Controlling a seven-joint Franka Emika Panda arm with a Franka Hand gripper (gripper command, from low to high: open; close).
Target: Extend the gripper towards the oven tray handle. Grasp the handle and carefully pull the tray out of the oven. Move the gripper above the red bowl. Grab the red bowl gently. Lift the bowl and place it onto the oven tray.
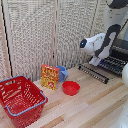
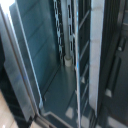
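The oven (image 1: 121, 49) stands at the exterior view's right edge, mostly hidden behind my white arm. The dark wire-grid tray (image 1: 114, 64) sticks out of its front, low over the table. My gripper (image 1: 95, 61) is at the tray's front end; its fingers are hidden, so I cannot tell whether it is open or shut. The wrist view shows the oven's grey interior (image 2: 45, 55) and the tray's wires (image 2: 80, 50) close up and blurred. The small red bowl (image 1: 71, 88) sits upright and empty on the wooden table, well to the exterior view's left of the gripper.
A long dark ribbed strip (image 1: 93, 73) lies on the table in front of the tray. A yellow-red box (image 1: 50, 77) and a blue object (image 1: 63, 73) stand behind the bowl. A large red mesh basket (image 1: 20, 100) with a blue rim sits at the front left. A folding screen (image 1: 45, 35) closes the back.
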